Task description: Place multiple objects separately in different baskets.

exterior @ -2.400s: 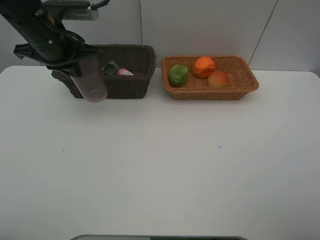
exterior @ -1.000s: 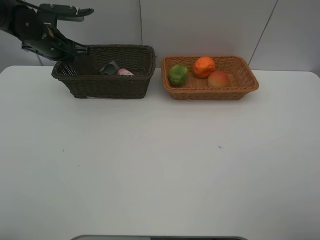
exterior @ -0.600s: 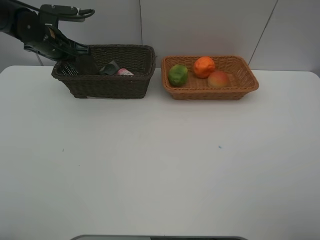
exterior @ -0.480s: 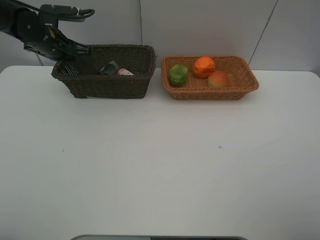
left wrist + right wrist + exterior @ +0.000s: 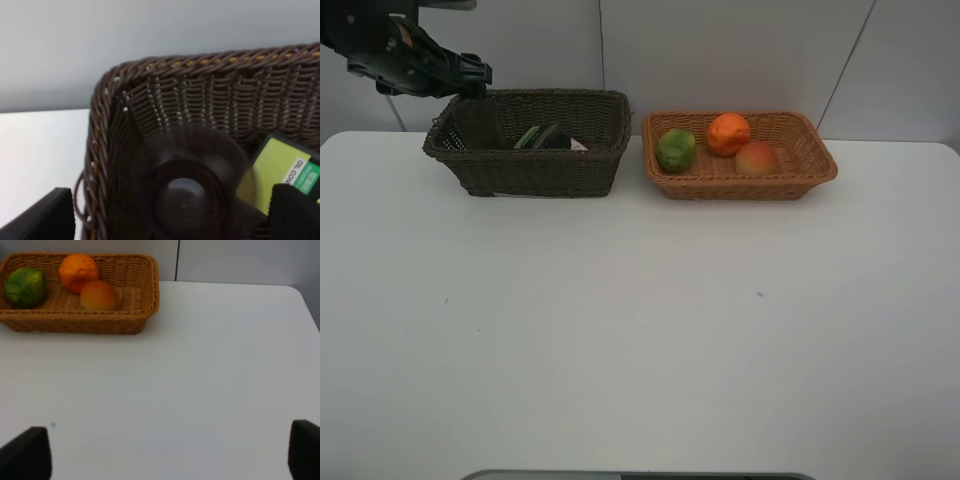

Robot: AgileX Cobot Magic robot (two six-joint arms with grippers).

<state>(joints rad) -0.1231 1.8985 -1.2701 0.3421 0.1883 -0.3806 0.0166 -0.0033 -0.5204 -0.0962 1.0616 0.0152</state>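
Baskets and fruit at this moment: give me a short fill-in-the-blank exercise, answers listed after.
1. The light tan basket holds ____ fruits.
2. The green fruit lies in the same basket as the orange and the ____.
3. The translucent cup sits inside the ____ basket.
4. The left hand hovers above the dark basket's ____ end in the high view.

Answers: three; mango; dark brown; left

A broad white table top (image 5: pixel 640 330) fills most of the exterior high view, bearing a few tiny dark specks (image 5: pixel 759 294). Behind it rises a pale grey panelled wall (image 5: pixel 740 55), split by thin dark seams (image 5: pixel 601 45).
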